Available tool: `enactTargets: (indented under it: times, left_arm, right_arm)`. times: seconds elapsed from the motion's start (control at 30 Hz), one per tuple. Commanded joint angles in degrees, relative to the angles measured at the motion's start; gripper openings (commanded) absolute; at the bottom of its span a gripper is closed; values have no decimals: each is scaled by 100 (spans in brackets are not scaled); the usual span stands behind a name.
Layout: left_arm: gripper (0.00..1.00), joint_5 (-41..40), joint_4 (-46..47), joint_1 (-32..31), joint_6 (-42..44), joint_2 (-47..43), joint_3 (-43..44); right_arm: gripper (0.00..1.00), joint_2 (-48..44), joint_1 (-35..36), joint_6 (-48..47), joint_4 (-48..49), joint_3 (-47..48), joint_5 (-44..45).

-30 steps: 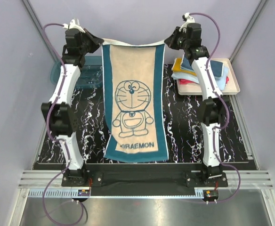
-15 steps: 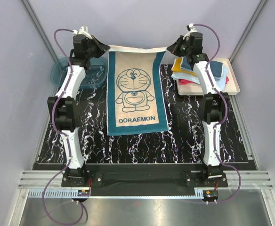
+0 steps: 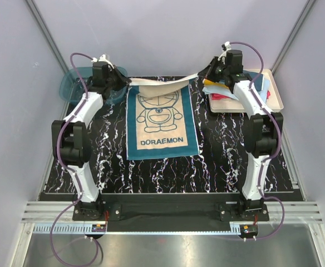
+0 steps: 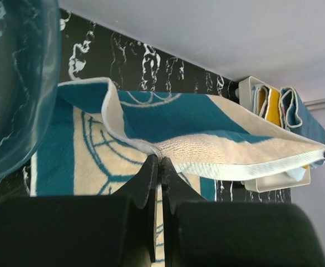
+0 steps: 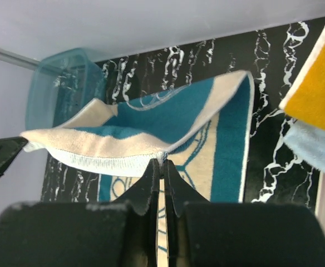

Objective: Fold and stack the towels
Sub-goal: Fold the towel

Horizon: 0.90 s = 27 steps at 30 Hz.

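A teal towel point(image 3: 161, 119) with a cream centre and a cartoon outline lies lengthwise on the black marbled mat point(image 3: 218, 156). Its far edge is lifted off the mat and stretched between both grippers. My left gripper point(image 3: 122, 82) is shut on the far left corner, and the left wrist view shows its tips point(image 4: 158, 158) pinching the hem of the towel point(image 4: 207, 119). My right gripper point(image 3: 204, 75) is shut on the far right corner, where its tips point(image 5: 161, 161) pinch the towel point(image 5: 168, 119). The held edge sags slightly in the middle.
A cream tray point(image 3: 222, 109) at the back right holds folded towels point(image 3: 261, 84) in orange-yellow point(image 5: 318, 94), light blue and red. A translucent teal basin point(image 3: 76, 83) stands at the back left, close beside the left gripper. Grey walls enclose the mat.
Both grippers have come down and moved toward the near edge. The towel hung from them before; now most of it lies flat on the mat.
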Motion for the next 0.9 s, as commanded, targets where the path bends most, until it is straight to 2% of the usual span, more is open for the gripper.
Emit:
enactTargets:
  times: [0.0, 0.2, 0.5, 0.87]
  left_arm:
    - [0, -431, 140, -30, 198, -822, -366]
    - [0, -687, -125, -144, 146, -1385, -1140]
    - [0, -1345, -625, -619, -56, -2256, -2273]
    - [0, -1760, -1152, -865, -592, -3038, -3390]
  right_arm:
    - [0, -847, 71, 115, 238, -552, -167]
    - [0, -1463, 290, 132, 115, -1783, 8]
    - [0, -2192, 343, 457, -123, -2944, 254]
    - [0, -2782, 703, 896, 185, -4544, 360]
